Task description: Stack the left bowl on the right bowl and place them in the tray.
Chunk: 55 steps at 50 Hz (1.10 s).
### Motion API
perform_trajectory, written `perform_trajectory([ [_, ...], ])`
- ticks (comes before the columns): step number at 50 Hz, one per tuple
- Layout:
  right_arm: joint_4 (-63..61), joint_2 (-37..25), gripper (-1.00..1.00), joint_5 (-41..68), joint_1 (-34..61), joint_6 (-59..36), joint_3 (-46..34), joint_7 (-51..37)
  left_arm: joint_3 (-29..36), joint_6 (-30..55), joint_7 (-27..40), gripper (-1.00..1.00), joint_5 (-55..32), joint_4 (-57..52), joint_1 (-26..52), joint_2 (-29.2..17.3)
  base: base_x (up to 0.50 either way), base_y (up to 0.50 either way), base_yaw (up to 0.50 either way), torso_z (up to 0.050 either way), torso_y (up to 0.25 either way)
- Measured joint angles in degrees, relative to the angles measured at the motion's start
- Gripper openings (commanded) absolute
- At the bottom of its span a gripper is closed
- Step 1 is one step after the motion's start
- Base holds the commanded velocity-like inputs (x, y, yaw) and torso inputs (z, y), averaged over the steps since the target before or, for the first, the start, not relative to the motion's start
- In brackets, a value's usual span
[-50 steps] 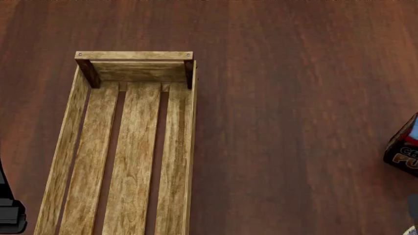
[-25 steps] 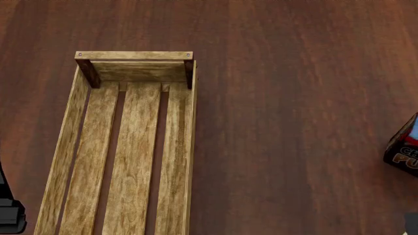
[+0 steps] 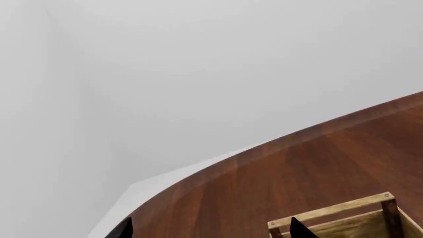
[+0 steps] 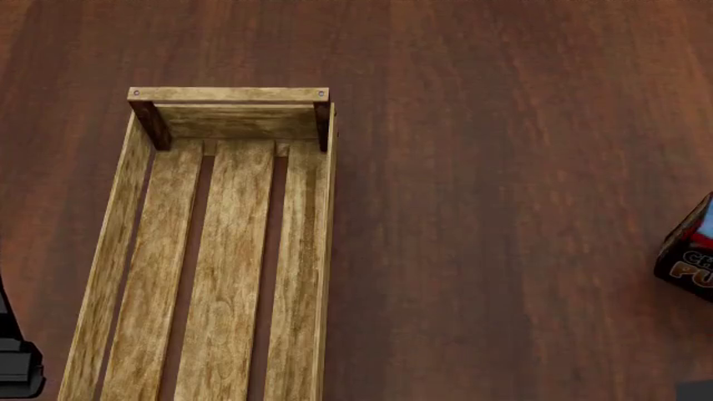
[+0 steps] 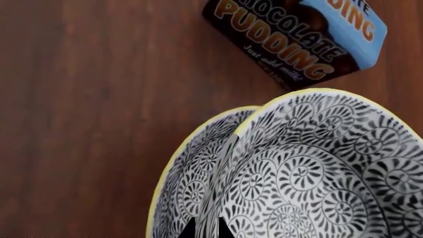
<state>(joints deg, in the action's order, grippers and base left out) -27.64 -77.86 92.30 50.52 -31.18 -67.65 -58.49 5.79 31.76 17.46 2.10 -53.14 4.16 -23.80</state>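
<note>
A: Where are the bowls?

B: Two patterned bowls (image 5: 297,173), one nested in the other, at the right tool (image 5: 205,229), beside the chocolate pudding box (image 5: 297,37). Its tips straddle a rim; whether they pinch it, I cannot tell.

A: And the tray (image 4: 212,251)?

B: Bare, off to the robot's left, long axis running away from it. The left tool (image 3: 208,229) is spread.
</note>
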Motion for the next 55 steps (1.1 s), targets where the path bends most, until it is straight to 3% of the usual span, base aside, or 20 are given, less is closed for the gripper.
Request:
perform_trajectory([
  [24, 2.03, 1.05, -1.00, -1.92, -2.73, 3.09, -1.15, 1.48, 0.16, 0.12, 0.27, 1.00, -0.09, -0.08, 0.03, -0.19, 0.00, 0.00, 0.00, 0.000, 0.000],
  [25, 2.07, 1.07, 1.00, -2.00, -2.82, 3.19, -1.17, 1.49, 0.17, 0.14, 0.28, 1.00, -0.09, -0.11, 0.04, -0.20, 0.00, 0.00, 0.00, 0.000, 0.000],
  [55, -0.28, 0.29, 1.00, -2.45, -0.16, 0.83, 0.50, -0.77, 0.33, 0.45, 0.51, 1.00, -0.29, -0.51, 0.15, -0.46, 0.00, 0.00, 0.00, 0.000, 0.000],
])
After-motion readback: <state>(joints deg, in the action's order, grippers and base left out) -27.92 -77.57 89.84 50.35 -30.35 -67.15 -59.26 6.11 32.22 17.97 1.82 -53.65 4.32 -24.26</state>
